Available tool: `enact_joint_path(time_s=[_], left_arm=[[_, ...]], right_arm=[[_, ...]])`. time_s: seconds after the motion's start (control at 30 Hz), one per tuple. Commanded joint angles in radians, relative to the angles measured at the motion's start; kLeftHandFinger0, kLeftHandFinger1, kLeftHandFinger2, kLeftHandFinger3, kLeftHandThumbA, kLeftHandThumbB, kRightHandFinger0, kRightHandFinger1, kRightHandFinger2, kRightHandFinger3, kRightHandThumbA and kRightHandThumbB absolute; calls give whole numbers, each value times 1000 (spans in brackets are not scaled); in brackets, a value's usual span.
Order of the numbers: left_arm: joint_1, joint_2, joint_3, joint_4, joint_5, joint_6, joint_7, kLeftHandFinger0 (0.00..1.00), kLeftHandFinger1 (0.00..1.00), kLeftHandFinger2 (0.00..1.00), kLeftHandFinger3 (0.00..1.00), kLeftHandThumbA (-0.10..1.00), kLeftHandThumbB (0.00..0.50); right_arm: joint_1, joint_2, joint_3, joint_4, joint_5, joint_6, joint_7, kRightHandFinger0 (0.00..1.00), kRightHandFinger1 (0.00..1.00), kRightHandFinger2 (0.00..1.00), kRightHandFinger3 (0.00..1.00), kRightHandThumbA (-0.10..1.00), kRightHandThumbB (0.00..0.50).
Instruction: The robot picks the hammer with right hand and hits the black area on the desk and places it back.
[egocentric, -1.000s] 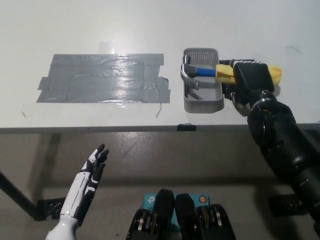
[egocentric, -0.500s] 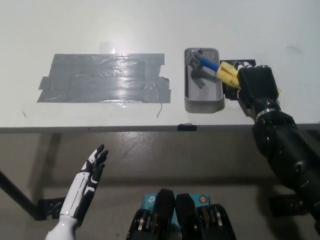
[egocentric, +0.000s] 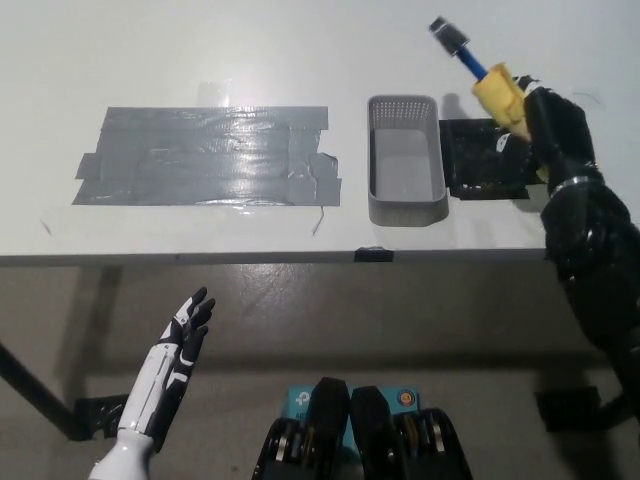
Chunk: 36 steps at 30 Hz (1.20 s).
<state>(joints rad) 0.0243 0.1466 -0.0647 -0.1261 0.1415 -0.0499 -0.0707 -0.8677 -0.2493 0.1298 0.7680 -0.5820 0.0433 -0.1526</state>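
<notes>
Gripping yellow-handled hammer (egocentric: 478, 70) aloft, black right hand (egocentric: 555, 125); grey mesh tray (egocentric: 405, 208); white left hand (egocentric: 180, 345) open low

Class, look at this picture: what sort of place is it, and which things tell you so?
Probably a robot test bench or lab: a plain white desk with a taped patch, a grey basket, and a black right hand raising a hammer.

Glossy grey tape (egocentric: 205, 155) (wrinkled), perforated plastic basket (egocentric: 405, 175)

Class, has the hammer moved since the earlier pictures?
Yes. The hammer, held in the right hand, has risen out of the grey basket and now points upward.
</notes>
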Motion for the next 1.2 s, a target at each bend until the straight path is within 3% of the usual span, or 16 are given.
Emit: enact_joint_path(time_s=[0.0, 0.17, 0.3, 0.5, 0.57, 0.7, 0.8, 0.93, 1.17], left_arm=[[-27, 20, 6, -39, -23, -16, -22, 1000, 1000, 1000, 1000, 1000, 42], [-34, 24, 9, -42, -30, -20, -23, 1000, 1000, 1000, 1000, 1000, 19], [-34, 26, 15, -46, -36, -19, -22, 1000, 1000, 1000, 1000, 1000, 12], [-40, 33, 19, -51, -32, -12, -23, 1000, 1000, 1000, 1000, 1000, 12], [-44, 33, 19, -44, -34, -20, -23, 1000, 1000, 1000, 1000, 1000, 1], [-44, 35, 18, -47, -35, -14, -25, 1000, 1000, 1000, 1000, 1000, 5], [-46, 36, 19, -47, -36, -13, -24, 1000, 1000, 1000, 1000, 1000, 4], [-49, 40, 22, -43, -32, -15, -26, 1000, 1000, 1000, 1000, 1000, 8], [-51, 44, 22, -42, -27, -11, -29, 1000, 1000, 1000, 1000, 1000, 0]], right_arm=[[-209, -26, -185, -167, 416, 102, 327, 20, 535, 891, 815, -100, 128], [-213, -73, -184, -157, 404, 136, 407, 59, 558, 888, 904, -100, 131], [-220, -140, -154, -125, 383, 162, 509, 32, 593, 895, 988, -100, 134], [-241, -225, -115, -85, 367, 164, 614, 75, 598, 866, 914, -100, 174], [-240, -272, -66, -95, 321, 144, 651, 162, 672, 947, 1000, -100, 165], [-221, -328, -30, -129, 319, 93, 704, 166, 673, 954, 1000, -100, 113], [-215, -352, -6, -149, 321, 98, 734, 151, 656, 932, 1000, -100, 98], [-212, -369, 35, -166, 303, 128, 762, 191, 698, 985, 1000, -100, 130], [-173, -385, 105, -209, 259, 108, 779, 236, 736, 997, 1000, -100, 126]])
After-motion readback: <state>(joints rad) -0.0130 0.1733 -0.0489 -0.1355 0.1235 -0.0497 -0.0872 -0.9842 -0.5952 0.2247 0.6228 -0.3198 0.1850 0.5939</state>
